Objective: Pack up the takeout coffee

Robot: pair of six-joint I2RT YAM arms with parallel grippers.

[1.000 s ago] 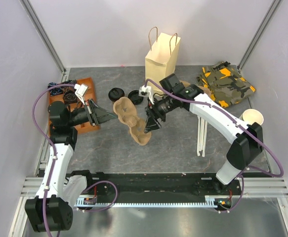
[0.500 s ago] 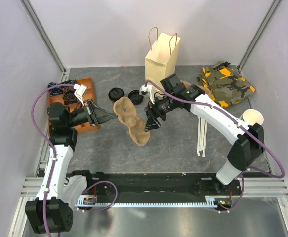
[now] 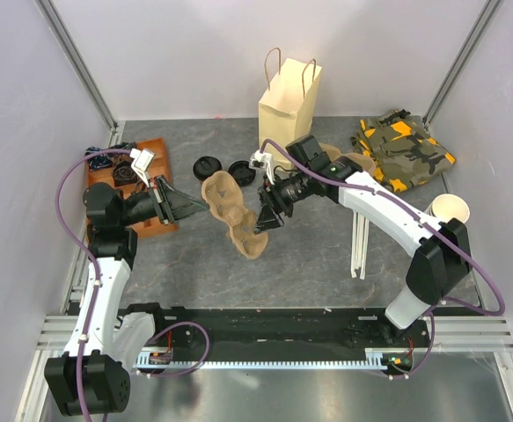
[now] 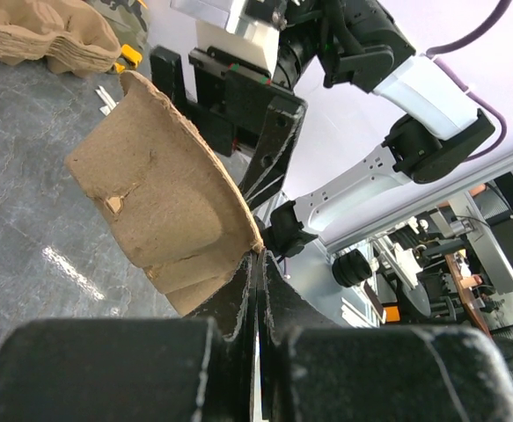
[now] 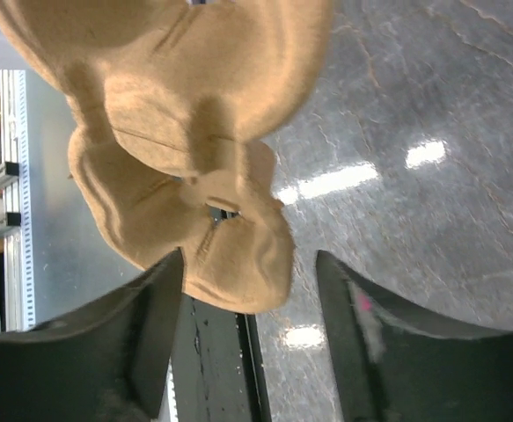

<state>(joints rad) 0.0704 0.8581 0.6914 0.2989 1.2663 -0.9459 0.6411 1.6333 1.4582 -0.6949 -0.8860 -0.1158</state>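
One carrier (image 3: 230, 211) held; bag (image 3: 288, 97) overhead only

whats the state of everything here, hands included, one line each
cup carrier: held up by one edge, tilted
left hand: shut on the cup carrier's edge
right hand: open, fingers either side of the carrier's other end
paper bag: upright, handles up
pale cup: upright, no lid
camo cloth: crumpled
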